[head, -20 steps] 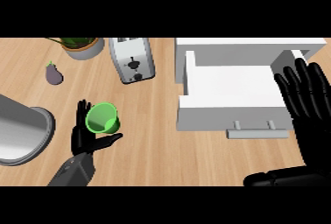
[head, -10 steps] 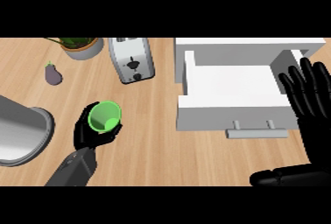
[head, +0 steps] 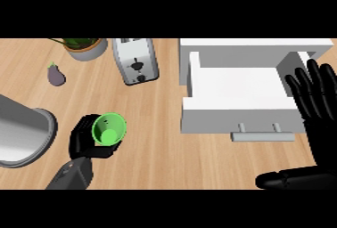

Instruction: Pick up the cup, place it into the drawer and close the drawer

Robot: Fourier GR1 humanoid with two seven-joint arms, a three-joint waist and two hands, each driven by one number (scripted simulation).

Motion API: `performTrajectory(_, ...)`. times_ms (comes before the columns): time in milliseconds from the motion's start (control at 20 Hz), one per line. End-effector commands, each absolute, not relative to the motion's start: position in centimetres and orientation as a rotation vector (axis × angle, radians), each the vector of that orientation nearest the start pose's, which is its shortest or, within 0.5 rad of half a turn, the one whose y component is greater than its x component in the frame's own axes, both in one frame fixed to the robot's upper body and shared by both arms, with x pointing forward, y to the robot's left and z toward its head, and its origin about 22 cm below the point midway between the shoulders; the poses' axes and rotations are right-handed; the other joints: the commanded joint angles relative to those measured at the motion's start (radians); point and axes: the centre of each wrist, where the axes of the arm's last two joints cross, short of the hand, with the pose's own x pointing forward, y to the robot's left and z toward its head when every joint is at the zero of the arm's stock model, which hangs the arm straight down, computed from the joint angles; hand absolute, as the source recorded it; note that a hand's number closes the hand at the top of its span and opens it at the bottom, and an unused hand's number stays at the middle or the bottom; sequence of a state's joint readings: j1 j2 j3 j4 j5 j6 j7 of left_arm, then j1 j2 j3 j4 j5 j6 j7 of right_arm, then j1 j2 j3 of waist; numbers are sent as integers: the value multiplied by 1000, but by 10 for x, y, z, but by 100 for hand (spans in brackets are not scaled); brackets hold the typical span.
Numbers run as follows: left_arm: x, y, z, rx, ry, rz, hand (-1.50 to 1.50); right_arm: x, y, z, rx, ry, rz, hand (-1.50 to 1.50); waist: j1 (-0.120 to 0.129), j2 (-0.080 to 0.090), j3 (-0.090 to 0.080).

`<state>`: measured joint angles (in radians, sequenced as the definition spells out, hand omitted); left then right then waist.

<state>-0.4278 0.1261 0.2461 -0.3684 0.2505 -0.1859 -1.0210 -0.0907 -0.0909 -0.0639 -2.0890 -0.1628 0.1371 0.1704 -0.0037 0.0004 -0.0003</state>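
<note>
You'll find the green cup [head: 109, 129] at the lower left of the bench [head: 168, 151], mouth tipped toward the camera so you look straight into it. The left hand [head: 85, 143] has its fingers [head: 80, 130] curled round the cup's left side, with the thumb under its lower edge; the cup is in its grasp. Whether the cup's base touches the bench, you cannot tell from this view.

Just left of that hand stands a large grey metal pot [head: 23, 133], partly cut off by the edge. Further up are a purple eggplant [head: 56, 75], a potted plant [head: 84, 46] and a silver toaster [head: 136, 60].

The white drawer [head: 230, 118] is pulled open at the right, well apart from the cup, its handle [head: 263, 136] facing you. The right hand [head: 319, 111] shows at the right edge, fingers straight and spread, holding nothing, overlapping the drawer's right side.
</note>
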Motion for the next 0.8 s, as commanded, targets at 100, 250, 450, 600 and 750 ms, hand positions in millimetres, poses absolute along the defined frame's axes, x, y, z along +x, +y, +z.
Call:
performTrajectory(100,258,282,-142,-89,-1962,303,150,207,-232,152,159,-1989,130,-150,7,-4,0)
performTrajectory(250,276,276,-128,-144,-2017,319,150,211,-242,140,152,-1991,138,-150,8,-4,1)
performTrajectory(450,288,269,-109,-242,-2049,262,150,214,-242,153,133,-1982,133,-150,9,-4,1)
performTrajectory(600,298,257,-84,-287,-2057,167,150,195,-246,147,135,-1982,127,-150,8,-7,2)
performTrajectory(750,302,243,-50,-344,-2051,124,150,210,-245,151,125,-1980,125,-150,19,-8,2)
